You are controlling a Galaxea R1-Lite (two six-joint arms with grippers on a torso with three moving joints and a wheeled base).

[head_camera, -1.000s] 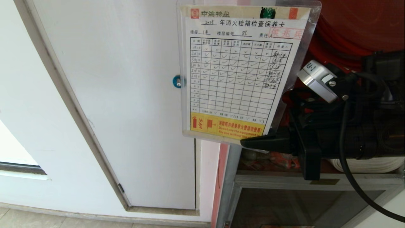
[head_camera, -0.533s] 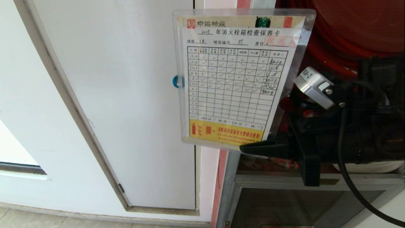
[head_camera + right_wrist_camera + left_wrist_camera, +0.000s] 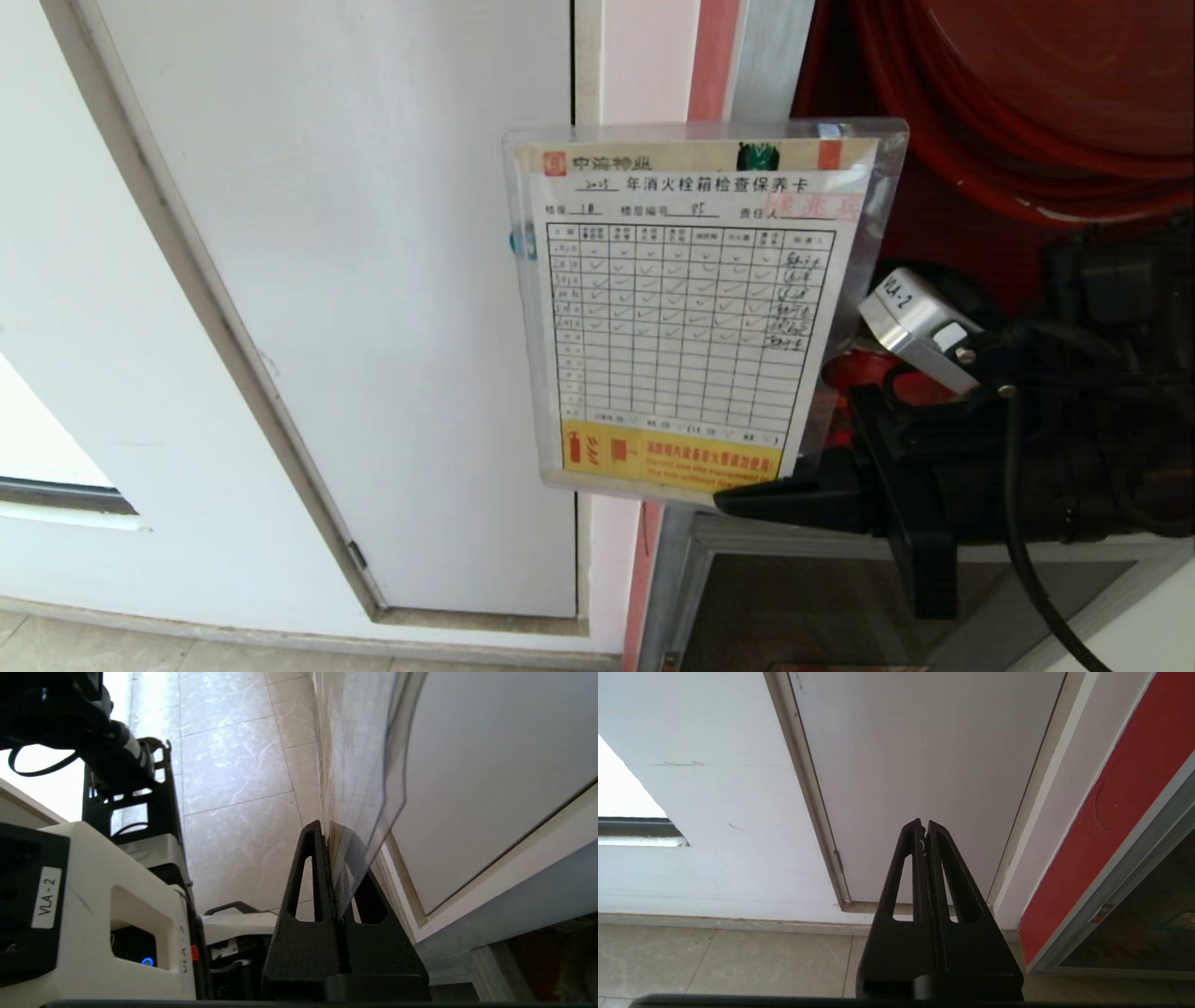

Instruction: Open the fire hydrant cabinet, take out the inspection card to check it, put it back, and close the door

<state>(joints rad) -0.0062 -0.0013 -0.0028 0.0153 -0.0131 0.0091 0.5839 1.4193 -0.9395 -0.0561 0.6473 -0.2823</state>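
The inspection card (image 3: 689,308), a white printed sheet in a clear plastic sleeve with a yellow strip along its bottom, hangs upright in front of the fire hydrant cabinet's silver frame (image 3: 771,56). My right gripper (image 3: 747,495) is shut on the sleeve's lower right corner, reaching in from the right. In the right wrist view the sleeve (image 3: 369,756) rises edge-on from between the shut fingers (image 3: 303,877). The red hose reel (image 3: 1027,103) shows inside the open cabinet. The white door is in view to the left. My left gripper (image 3: 923,826) is parked low and shut, holding nothing.
A plain white panel door (image 3: 373,280) with a round blue lock (image 3: 514,241) stands left of the cabinet, its lock half hidden behind the card. A smaller dark glass panel (image 3: 822,616) sits below the cabinet opening. Tiled floor (image 3: 714,961) runs along the wall's foot.
The right gripper has lowered the card in the head view, so more of the cabinet frame and hose reel shows above it. The left arm has kept still.
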